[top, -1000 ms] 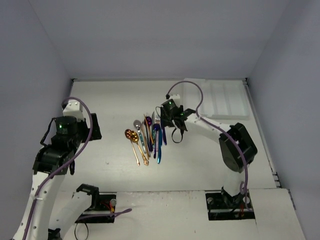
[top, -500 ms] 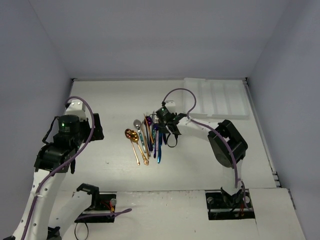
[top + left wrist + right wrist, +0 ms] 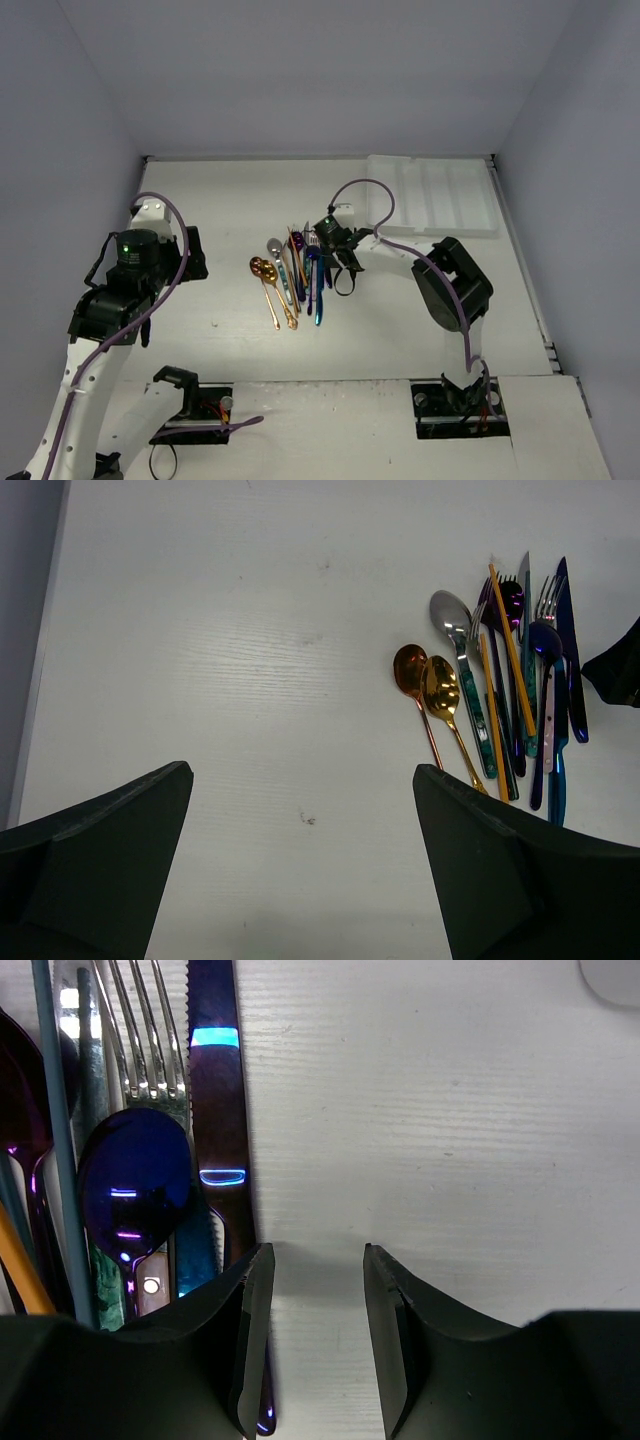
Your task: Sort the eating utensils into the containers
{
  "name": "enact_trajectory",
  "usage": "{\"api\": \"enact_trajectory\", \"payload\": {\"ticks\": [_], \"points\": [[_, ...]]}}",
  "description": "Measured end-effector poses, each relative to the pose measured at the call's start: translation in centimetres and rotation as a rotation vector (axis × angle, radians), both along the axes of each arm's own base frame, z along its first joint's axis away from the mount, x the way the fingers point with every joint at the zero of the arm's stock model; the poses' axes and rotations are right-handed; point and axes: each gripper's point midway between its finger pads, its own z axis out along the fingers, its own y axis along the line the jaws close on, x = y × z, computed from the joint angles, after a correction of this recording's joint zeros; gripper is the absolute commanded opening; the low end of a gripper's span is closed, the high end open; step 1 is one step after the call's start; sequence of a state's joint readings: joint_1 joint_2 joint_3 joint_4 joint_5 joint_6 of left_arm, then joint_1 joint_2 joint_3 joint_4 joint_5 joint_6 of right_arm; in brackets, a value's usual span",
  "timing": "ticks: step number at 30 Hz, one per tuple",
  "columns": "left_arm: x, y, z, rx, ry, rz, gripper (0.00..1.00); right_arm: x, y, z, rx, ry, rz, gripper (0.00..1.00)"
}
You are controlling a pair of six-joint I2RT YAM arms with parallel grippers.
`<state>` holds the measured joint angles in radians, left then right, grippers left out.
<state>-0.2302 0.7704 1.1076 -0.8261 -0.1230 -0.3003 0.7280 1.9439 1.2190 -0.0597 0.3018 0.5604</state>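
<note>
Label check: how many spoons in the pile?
5 clear: copper metal spoon far left, gold metal spoon beside it, silver metal spoon behind them, purple metal spoon, blue metal spoon by right pincer. Others may be hidden.

The eating utensils [image 3: 295, 278] lie bunched centrally (handles toward the near side), the right gripper [image 3: 330, 245] low at their right edge; the white tray [image 3: 430, 195] sits far right, the left arm [image 3: 125, 290] well apart at left

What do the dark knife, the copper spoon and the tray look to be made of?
Knife: likely metal with a glossy blue-purple iridescent coating; it mirrors bright bars of light. Copper spoon: polished metal in a copper tone; its bowl shows sharp highlights. Tray: probably moulded white plastic with a matte finish; it has soft raised ridges and no glare.
</note>
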Motion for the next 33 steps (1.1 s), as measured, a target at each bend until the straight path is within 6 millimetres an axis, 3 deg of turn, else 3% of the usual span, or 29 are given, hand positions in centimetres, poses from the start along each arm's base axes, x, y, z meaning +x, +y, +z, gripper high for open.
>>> {"api": "enact_trajectory", "payload": {"ticks": [11, 22, 33], "points": [[0.0, -0.1, 0.0, 0.001, 0.0, -0.006, 0.91, 0.0, -0.1, 0.1, -0.009, 0.001, 0.001, 0.41], [0.0, -0.3, 0.0, 0.0, 0.001, -0.011, 0.91, 1.1, 0.9, 1.6, 0.018, -0.031, 0.008, 0.41], [0.0, -0.4, -0.1, 0.002, 0.006, -0.018, 0.91, 0.9, 1.7, 1.7, 0.043, -0.02, 0.029, 0.41]]}}
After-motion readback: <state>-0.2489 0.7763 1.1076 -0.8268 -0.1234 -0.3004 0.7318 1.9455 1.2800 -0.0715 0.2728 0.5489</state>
